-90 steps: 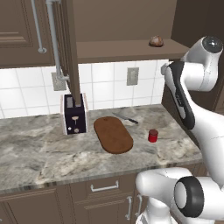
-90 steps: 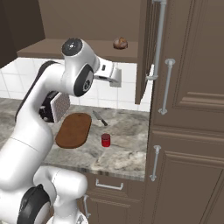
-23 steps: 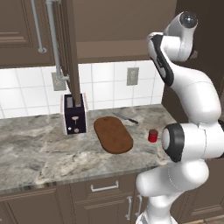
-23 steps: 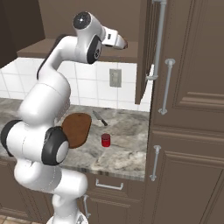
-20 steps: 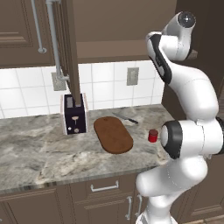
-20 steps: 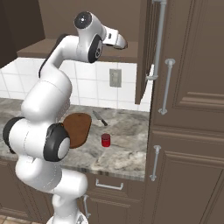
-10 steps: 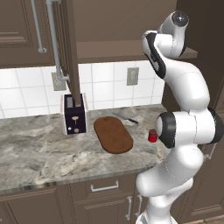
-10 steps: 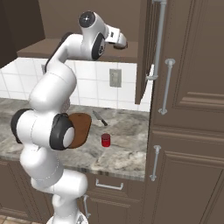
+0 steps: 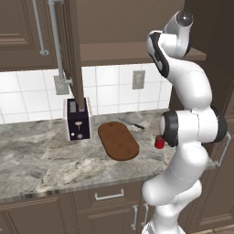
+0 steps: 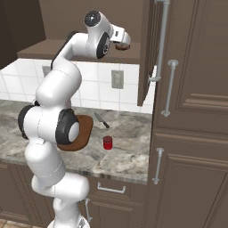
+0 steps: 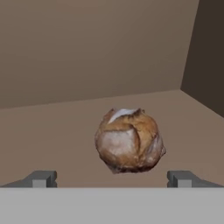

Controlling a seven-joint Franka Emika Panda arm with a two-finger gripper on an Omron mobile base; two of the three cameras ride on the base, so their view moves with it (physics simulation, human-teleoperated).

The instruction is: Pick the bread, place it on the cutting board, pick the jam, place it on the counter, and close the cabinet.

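Seen from the hand, the gripper (image 11: 112, 178) has its two dark fingertips (image 11: 41, 178) spread wide at the bottom edge, holding nothing. Just beyond them, centred between the tips but untouched, sits the bread (image 11: 129, 140), a lumpy tan-brown bun with pale patches, resting on the brown shelf floor of the cabinet (image 11: 87, 57); the cabinet's back wall rises at twelve o'clock and a side wall at two o'clock.

From the right base camera, nearest is the counter (image 10: 127, 156), grey marbled stone. On it the small red jam (image 10: 107, 142) stands alone, with the cutting board (image 10: 82, 129) at its nine o'clock, partly hidden behind the white arm, and a knife (image 10: 100, 120) lying beyond, at eleven o'clock. Higher and farther, the arm reaches up to the open shelf, the gripper (image 10: 122, 43) level with the bread (image 10: 120, 45). The cabinet door (image 10: 147, 53) stands open, edge-on, with its long silver handle (image 10: 161, 40).

From the left base camera, a toaster (image 9: 77, 119) stands at the board's (image 9: 118, 140) ten o'clock.
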